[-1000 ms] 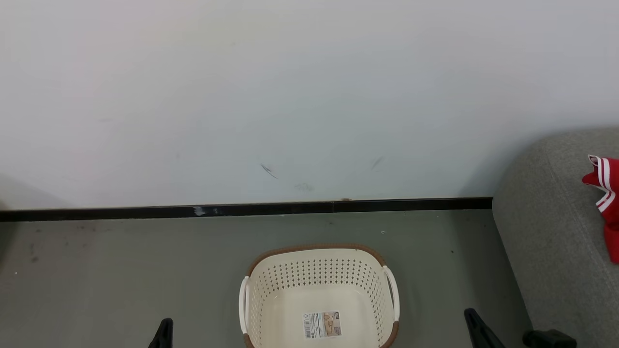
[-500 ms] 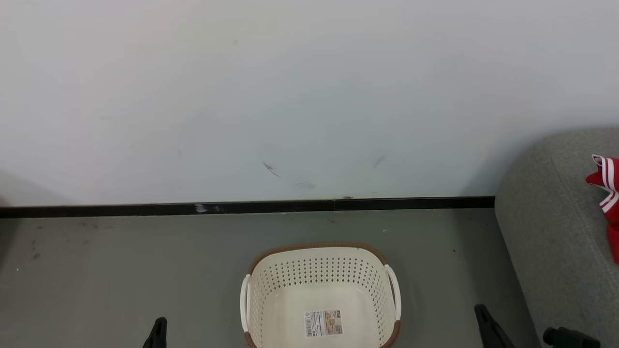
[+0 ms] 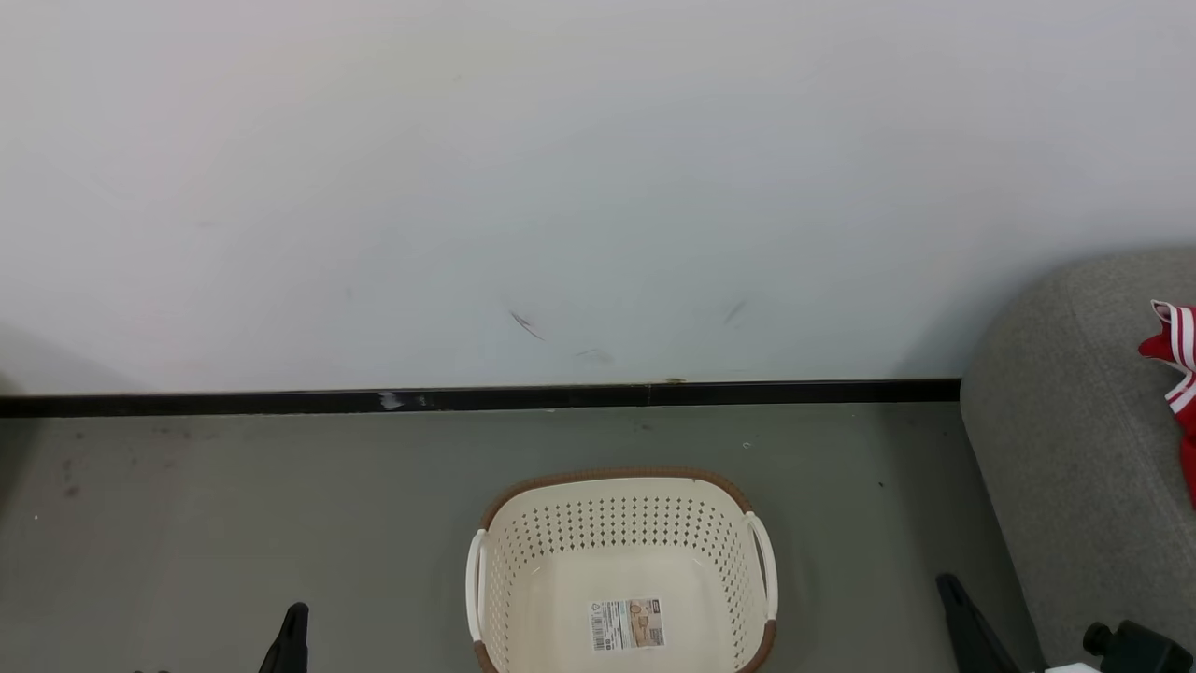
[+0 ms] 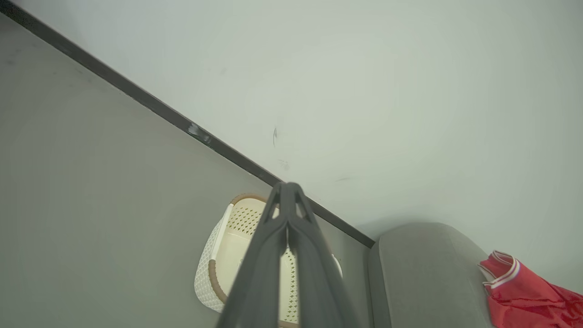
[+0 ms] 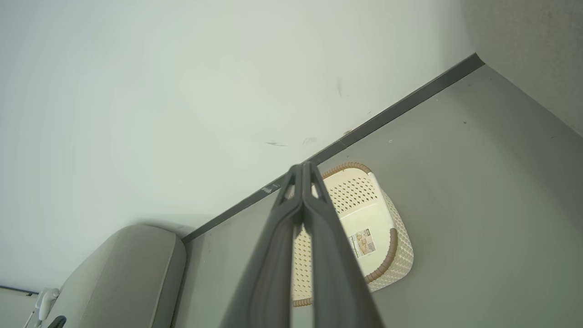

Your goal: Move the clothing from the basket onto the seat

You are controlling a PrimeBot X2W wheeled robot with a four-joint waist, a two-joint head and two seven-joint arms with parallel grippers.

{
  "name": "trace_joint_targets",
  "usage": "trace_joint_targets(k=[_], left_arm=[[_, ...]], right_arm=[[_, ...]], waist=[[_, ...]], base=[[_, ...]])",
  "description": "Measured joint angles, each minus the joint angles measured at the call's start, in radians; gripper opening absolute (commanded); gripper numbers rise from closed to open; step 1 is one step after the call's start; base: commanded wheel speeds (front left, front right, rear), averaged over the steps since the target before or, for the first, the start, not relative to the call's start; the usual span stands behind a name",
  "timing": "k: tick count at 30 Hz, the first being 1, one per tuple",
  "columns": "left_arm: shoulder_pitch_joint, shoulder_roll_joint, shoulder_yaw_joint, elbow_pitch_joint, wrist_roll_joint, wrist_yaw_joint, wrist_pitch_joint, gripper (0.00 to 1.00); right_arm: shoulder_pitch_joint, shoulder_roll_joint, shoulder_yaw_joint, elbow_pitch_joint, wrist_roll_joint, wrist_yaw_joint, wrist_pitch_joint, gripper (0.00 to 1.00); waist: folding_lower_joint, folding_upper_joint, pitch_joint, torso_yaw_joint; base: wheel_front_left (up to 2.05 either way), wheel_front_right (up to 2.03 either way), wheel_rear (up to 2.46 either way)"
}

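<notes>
The left claw (image 4: pixel 287 187) is closed, its two dark fingers pressed together at the tips with nothing held between them. It hangs in the air to the left of the basket (image 3: pixel 617 528). The right claw (image 5: pixel 304 166) is closed in the same way and holds nothing, hovering to the right of the basket, between it and the seat (image 3: pixel 1056 421).

The basket stands upright on the grey floor (image 3: pixel 234 523), a little out from the black skirting strip (image 3: pixel 467 400) at the foot of the pale wall (image 3: pixel 561 187). Its bare cream bottom shows a label sticker (image 3: pixel 627 624).

The clothing (image 4: pixel 524 298), red with white stripes and trim, lies crumpled on top of the seat near the wall, well apart from the basket. The seat stands on the floor to the basket's right, not touching it.

In the right wrist view, a grey padded shape (image 5: pixel 127 273) sits at the lower left against the wall. It may be another cushion, but the edge of that view is too distorted to say.
</notes>
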Motion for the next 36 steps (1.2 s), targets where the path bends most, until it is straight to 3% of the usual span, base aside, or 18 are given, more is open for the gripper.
trace_joint_targets(k=[10,25,36], left_arm=[[-0.023,-0.015,0.031,0.023,-0.099,-0.019,0.028,0.0],[-0.069,-0.033,0.077,0.063,-0.255,-0.053,0.08,0.0],[-0.102,-0.05,0.109,0.09,-0.354,-0.075,0.108,0.0]], right_arm=[[-0.026,-0.016,-0.008,0.004,0.157,0.0,0.029,0.0],[-0.072,-0.031,-0.015,0.024,0.392,0.0,0.071,0.0],[-0.101,-0.042,-0.019,0.034,0.548,0.0,0.094,0.0]], waist=[[0.0013,0.0,-0.002,0.003],[-0.0108,0.0,0.01,0.007],[-0.0141,0.0,0.019,0.01]], base=[[0.0,0.0,0.0],[0.0,0.0,0.0],[0.0,0.0,0.0]])
